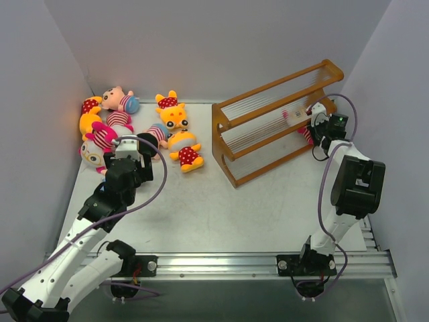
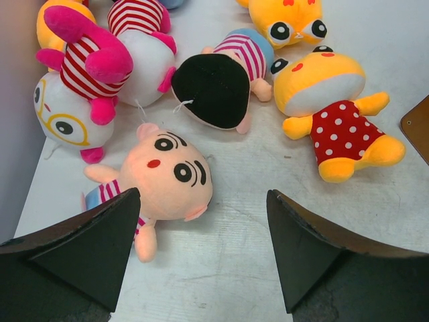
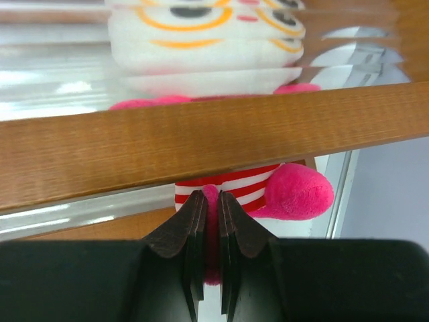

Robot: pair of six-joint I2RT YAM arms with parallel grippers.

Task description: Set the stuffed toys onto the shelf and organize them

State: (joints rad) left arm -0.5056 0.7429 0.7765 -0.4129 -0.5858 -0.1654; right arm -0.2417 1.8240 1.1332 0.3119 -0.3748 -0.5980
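The shelf (image 1: 278,121) stands at the back right, an orange-brown rack with pale rods. My right gripper (image 1: 314,134) is at its right end, shut on a magenta limb (image 3: 213,201) of a white-faced striped stuffed toy (image 3: 201,33), which sits behind the shelf's wooden rail (image 3: 201,137). Several stuffed toys lie at the back left, among them a yellow bear in red polka-dots (image 2: 335,121) and a magenta-limbed striped one (image 2: 87,67). My left gripper (image 2: 201,225) hangs open just in front of them, with a peach-faced boy (image 2: 171,178) beside its left finger (image 2: 100,235). In the top view my left gripper (image 1: 131,151) is at the heap's near edge.
Grey walls close in the table on the left, back and right. A metal rail (image 1: 221,261) runs along the near edge by the arm bases. A purple cable (image 1: 325,181) hangs beside the right arm. Bare tabletop (image 1: 214,208) lies between the toys and the shelf.
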